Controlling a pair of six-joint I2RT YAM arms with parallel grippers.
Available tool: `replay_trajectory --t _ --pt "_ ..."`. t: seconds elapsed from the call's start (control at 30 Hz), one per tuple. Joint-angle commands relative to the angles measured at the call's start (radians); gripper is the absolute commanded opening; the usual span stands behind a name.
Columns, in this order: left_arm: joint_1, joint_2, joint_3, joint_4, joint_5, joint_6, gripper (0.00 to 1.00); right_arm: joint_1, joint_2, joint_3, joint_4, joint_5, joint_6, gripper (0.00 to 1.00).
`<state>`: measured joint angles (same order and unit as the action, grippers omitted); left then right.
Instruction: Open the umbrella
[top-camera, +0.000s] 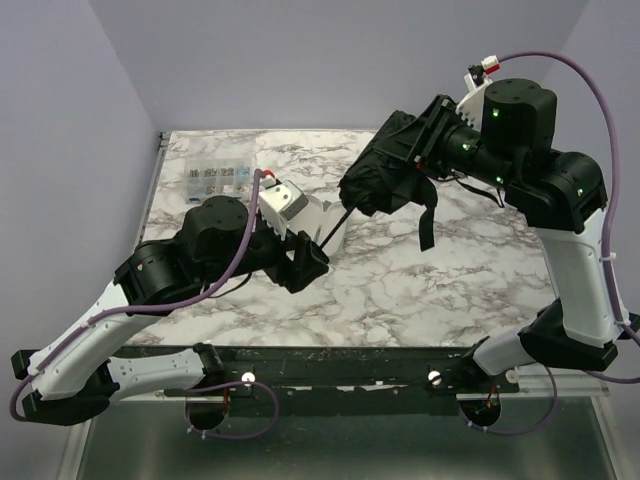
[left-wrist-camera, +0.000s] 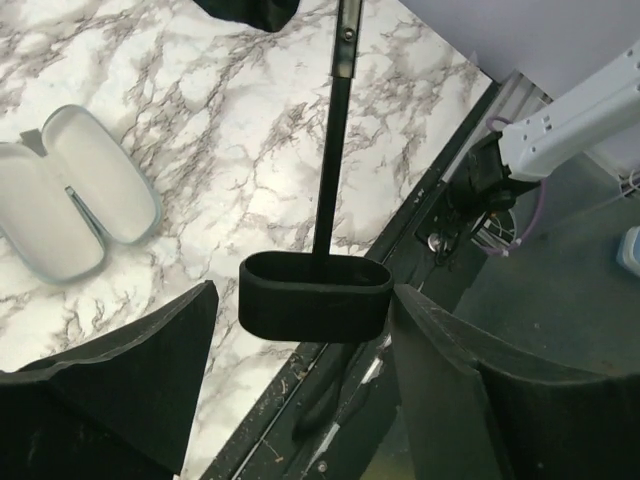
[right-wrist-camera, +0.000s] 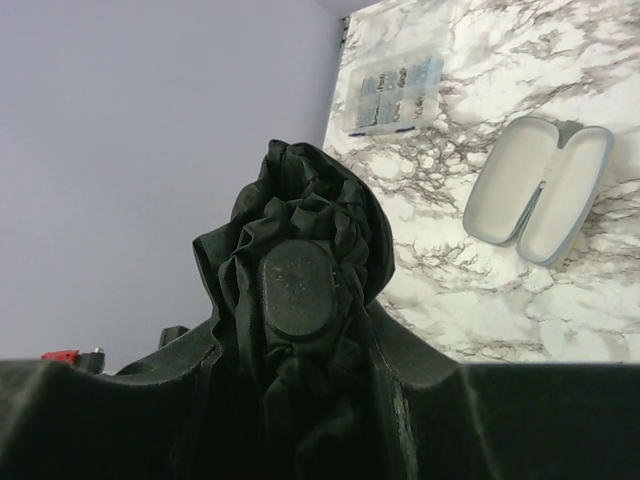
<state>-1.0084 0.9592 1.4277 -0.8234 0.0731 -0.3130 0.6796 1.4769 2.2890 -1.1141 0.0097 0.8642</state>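
Right gripper clamps the umbrella; left gripper gapes round its handle (at seven o'clock); off-centre closing risks slipping.

I work in a robot test cell, a lab and not a home. My left arm and right arm are bolted to a black rail at the edge of a marble-patterned table. Plain lilac walls box it in on three sides, and purple cables loop off my arms.
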Motion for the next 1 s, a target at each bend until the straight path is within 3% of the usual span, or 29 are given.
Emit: replay_trajectory --t 0.0,0.2,0.37,0.57,0.73,0.97 --pt "0.007 0.061 0.120 -0.106 -0.074 -0.035 0.72 -0.005 -0.038 -0.032 0.053 -0.052 0.000 0.01" --pt "0.007 0.177 0.351 -0.131 0.002 -0.049 0.71 -0.006 -0.050 -0.091 0.083 -0.082 0.009 0.01" --pt "0.007 0.264 0.436 -0.195 0.013 -0.020 0.59 -0.006 -0.035 -0.079 0.084 -0.093 0.013 0.00" --pt "0.007 0.271 0.330 -0.208 0.024 -0.032 0.52 -0.006 -0.022 -0.052 0.070 -0.077 0.004 0.01" --pt "0.007 0.263 0.260 -0.182 -0.004 -0.042 0.34 -0.005 -0.015 -0.050 0.078 -0.080 0.008 0.01" --pt "0.007 0.282 0.235 -0.184 0.015 -0.010 0.18 -0.006 0.010 -0.040 0.076 -0.073 -0.007 0.01"
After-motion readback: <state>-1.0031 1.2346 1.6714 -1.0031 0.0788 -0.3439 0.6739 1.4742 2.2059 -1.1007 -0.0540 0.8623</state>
